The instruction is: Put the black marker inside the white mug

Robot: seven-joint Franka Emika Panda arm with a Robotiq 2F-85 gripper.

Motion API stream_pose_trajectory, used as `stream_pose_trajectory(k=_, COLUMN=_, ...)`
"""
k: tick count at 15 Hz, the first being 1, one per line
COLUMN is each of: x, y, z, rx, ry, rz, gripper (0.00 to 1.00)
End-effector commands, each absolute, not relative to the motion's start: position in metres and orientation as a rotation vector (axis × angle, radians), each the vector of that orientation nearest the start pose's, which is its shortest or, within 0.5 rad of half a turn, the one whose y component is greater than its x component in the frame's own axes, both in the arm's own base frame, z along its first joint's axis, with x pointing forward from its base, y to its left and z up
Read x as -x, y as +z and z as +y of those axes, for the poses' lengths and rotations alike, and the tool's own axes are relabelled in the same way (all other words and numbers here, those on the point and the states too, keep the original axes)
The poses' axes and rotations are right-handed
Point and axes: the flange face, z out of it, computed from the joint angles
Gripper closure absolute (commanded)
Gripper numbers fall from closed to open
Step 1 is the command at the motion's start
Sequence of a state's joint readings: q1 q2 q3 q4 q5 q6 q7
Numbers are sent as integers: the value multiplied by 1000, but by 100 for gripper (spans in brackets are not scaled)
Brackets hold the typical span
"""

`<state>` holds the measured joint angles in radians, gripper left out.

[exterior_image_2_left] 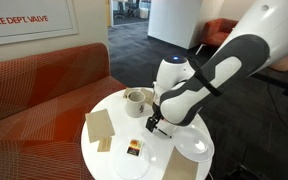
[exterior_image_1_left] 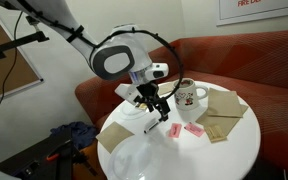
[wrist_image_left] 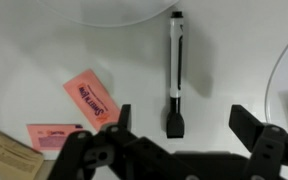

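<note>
While I hold the arm [exterior_image_1_left: 109, 58] low over the round white table [exterior_image_1_left: 239, 150], the risks run from large items to small.

The white mug [exterior_image_1_left: 189, 95] stands upright toward the far side of the table, just right of the wrist in an exterior view. I judge that a careless swing with the load could knock or tip it.

A white plate [wrist_image_left: 114, 8] borders the far edge of the wrist view, and a rolling pen could stop against its rim.

The gripper [wrist_image_left: 182, 112] hangs with its jaws spread wide and nothing between the pads. The black marker [wrist_image_left: 175, 65] lies flat on the table, roughly centred between the jaws, with only its near, thicker end inside their span.

Closing here would pinch that end alone. The long free part could then droop or pivot and catch the mug's lip on entry. An uneven close could also send the round barrel rolling.

A pink packet [wrist_image_left: 91, 97] lies near the left finger [wrist_image_left: 124, 118], and a descent drifting left could trap it.
</note>
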<state>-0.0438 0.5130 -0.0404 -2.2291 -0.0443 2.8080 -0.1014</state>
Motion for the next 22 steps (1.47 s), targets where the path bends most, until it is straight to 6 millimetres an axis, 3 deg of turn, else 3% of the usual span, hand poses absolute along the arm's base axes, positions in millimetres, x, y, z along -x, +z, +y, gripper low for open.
stream_pose_trajectory(k=1, x=-547, y=141, z=-46, rx=3185, ry=-71, rz=-151, gripper=0)
stream_pose_trajectory(k=2, x=-546, y=139, z=-45, rx=3185, ry=-63, rz=-155, gripper=1)
stream_pose_trajectory(k=5, x=-543, y=134, z=-44, rx=3184, ry=-47, rz=-170, gripper=32)
stream_pose_trajectory(k=10, x=-541, y=129, z=-44, rx=3185, ry=-31, rz=-177, gripper=71)
stream_pose_trajectory(k=14, x=-542, y=139, z=-40, rx=3183, ry=-49, rz=-165, gripper=100)
stream_pose_trajectory(k=18, x=-543, y=176, z=-45, rx=3177, ry=-94, rz=-83, gripper=97)
stream_pose_trajectory(k=22, x=-547, y=235, z=-57, rx=3182, ry=-187, rz=-21, gripper=97)
